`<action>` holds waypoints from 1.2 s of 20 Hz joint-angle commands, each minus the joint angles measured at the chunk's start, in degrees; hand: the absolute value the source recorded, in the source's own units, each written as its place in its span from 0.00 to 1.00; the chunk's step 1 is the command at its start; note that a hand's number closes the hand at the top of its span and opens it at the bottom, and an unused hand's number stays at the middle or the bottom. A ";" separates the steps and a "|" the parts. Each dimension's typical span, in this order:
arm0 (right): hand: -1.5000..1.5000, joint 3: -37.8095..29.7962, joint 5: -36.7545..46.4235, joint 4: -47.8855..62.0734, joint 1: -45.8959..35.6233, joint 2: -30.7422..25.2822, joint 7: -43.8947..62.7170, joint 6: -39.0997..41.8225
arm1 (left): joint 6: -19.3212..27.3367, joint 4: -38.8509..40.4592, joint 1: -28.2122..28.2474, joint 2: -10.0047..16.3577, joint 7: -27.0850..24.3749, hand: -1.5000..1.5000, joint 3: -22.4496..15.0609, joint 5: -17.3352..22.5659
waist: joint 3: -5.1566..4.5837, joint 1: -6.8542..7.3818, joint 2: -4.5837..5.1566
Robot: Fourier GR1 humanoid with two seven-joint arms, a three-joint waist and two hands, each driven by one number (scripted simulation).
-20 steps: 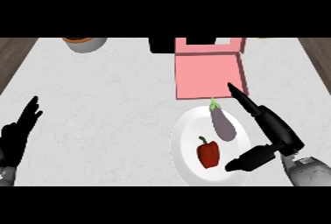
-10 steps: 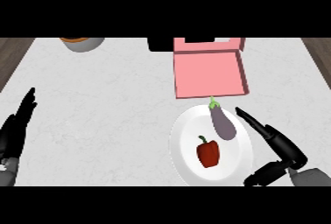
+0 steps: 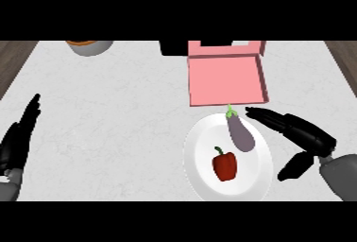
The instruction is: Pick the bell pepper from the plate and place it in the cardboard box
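A red bell pepper point(image 3: 225, 164) lies on the white plate point(image 3: 202, 175), toward its lower middle. A purple eggplant point(image 3: 240, 131) lies on the same plate, up and to the right of the pepper. The pink cardboard box point(image 3: 226, 78) stands open just beyond the plate. My right hand point(image 3: 301, 137) hovers at the plate's right edge, fingers straight and pointing up-left past the eggplant, thumb hanging down; it holds nothing. My left hand point(image 3: 18, 139) rests open at the left edge, fingers up.
A grey bowl with an orange rim point(image 3: 89, 46) sits at the far left of the counter. A dark object point(image 3: 174, 47) stands behind the box's left corner. Wooden strips border the counter at both sides.
My right hand has pulled back from over the plate to its right edge, then swung its fingers leftward toward the eggplant. The left hand drifted slightly toward the left edge. The pepper has not moved.
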 commanded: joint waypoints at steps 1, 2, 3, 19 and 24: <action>0.00 4.05 5.42 -2.23 -5.40 -1.89 7.76 5.93 | -3.94 1.06 -1.75 2.61 1.10 0.50 2.26 1.81 | -0.04 -0.16 -0.05; 0.00 5.94 7.95 -2.20 -5.83 -0.12 9.96 5.22 | 0.14 0.41 1.03 -0.99 -1.10 0.50 0.68 -0.37 | -0.03 0.13 -0.06; 0.00 6.13 8.84 -1.21 -6.79 -0.94 10.68 6.95 | 0.44 1.27 -1.94 -1.20 0.45 0.50 0.10 -1.59 | -0.01 -0.34 0.04; 0.00 5.94 21.58 -3.08 -5.95 10.45 19.80 16.69 | -4.32 -0.65 1.95 -3.76 -0.57 0.50 6.87 -4.85 | 0.05 -0.63 -0.06; 0.00 5.02 25.72 -1.32 -6.54 15.52 20.82 17.27 | -6.38 -0.81 1.20 -4.75 -0.44 0.50 8.45 -6.62 | 0.05 -0.60 -0.05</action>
